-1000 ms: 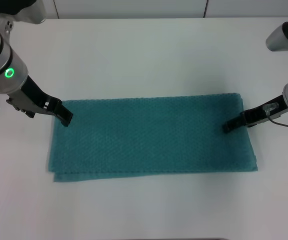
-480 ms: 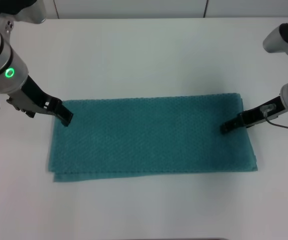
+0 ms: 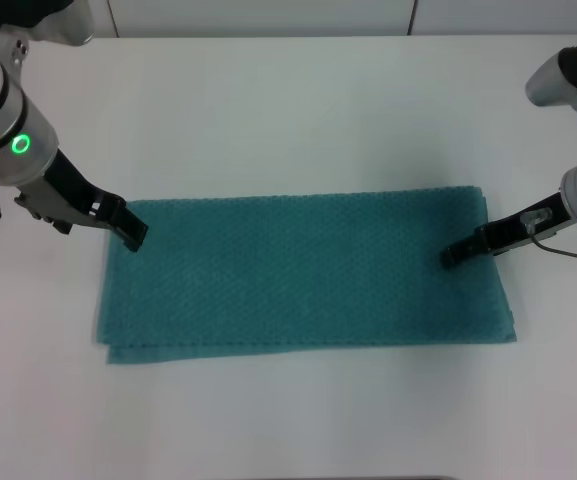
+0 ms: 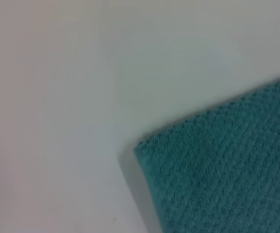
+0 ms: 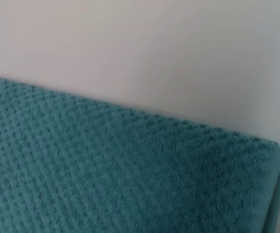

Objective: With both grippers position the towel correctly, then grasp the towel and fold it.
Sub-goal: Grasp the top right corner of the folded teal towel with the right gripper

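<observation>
1. The towel (image 3: 303, 272) lies flat on the white bench (image 3: 288, 110), its long side running from our left to our right, doubled, with a lower layer peeking out along its near-left edge.
2. Our left tool (image 3: 131, 235) hovers over the towel's far-left corner, its black tip well above the cloth; we cannot tell whether it is spread or pressed together.
3. Our right tool (image 3: 451, 257) sits on the towel's right end, a little in from the short edge and nearer the far side; its state is equally unclear to us.
4. The left wrist view shows a towel corner against bare bench, and the right wrist view shows the far edge and its layered end, but neither shows any fingers.
5. We judge that we are in the positioning step: the towel looks roughly squared, with no corner lifted.
6. Next we would need both tools to pinch matching corners through both layers, then lift together.
</observation>
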`<state>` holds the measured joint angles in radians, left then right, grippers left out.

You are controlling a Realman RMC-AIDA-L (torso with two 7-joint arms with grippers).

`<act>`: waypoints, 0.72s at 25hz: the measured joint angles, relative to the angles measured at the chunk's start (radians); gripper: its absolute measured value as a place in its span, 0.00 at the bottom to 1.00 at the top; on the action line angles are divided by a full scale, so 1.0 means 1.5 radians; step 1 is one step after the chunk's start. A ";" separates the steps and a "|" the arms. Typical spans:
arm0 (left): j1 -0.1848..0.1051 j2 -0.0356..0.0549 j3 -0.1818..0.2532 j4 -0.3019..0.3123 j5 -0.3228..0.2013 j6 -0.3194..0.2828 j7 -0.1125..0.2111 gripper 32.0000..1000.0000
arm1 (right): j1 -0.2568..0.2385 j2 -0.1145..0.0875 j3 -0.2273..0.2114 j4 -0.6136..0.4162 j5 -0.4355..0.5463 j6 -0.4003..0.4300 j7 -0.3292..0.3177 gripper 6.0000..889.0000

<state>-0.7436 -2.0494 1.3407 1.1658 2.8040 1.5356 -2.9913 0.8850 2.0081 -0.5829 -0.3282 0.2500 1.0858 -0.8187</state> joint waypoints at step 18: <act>-0.001 0.0000 0.000 0.000 0.000 0.000 0.000 0.92 | 0.000 0.000 -0.002 0.001 0.000 0.000 0.000 0.64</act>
<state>-0.7455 -2.0494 1.3407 1.1657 2.8041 1.5355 -2.9913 0.8851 2.0079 -0.5858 -0.3267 0.2500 1.0860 -0.8192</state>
